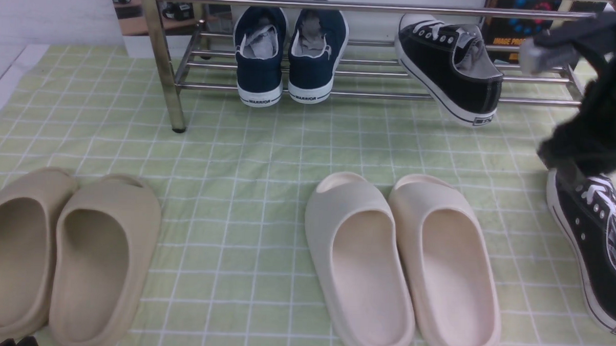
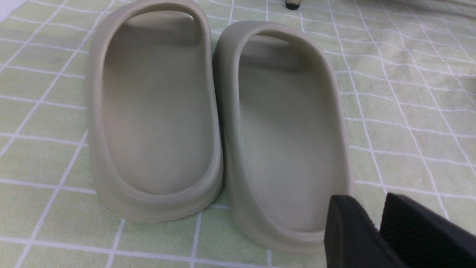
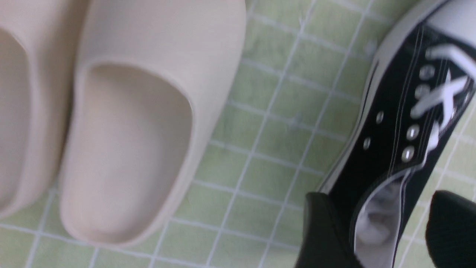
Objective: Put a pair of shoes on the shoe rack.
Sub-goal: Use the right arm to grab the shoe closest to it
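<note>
The shoe rack (image 1: 372, 95) stands at the back. One black sneaker (image 1: 450, 70) lies on it at the right, tilted, with its heel hanging over the front bar. The other black sneaker (image 1: 597, 249) lies on the checked cloth at the far right, under my right arm (image 1: 596, 127). In the right wrist view my right gripper (image 3: 386, 230) is open, with one finger on each side of this sneaker's (image 3: 394, 123) grey-lined opening. My left gripper (image 2: 366, 208) is part open and empty, low beside the heel of a beige slide.
Navy WARRIOR sneakers (image 1: 289, 54) sit on the rack's left half. Beige slides (image 1: 64, 256) lie front left, also in the left wrist view (image 2: 223, 123). Cream slides (image 1: 402, 263) lie front centre, close to the floor sneaker. A brassy rack leg (image 1: 163, 70) stands at the left.
</note>
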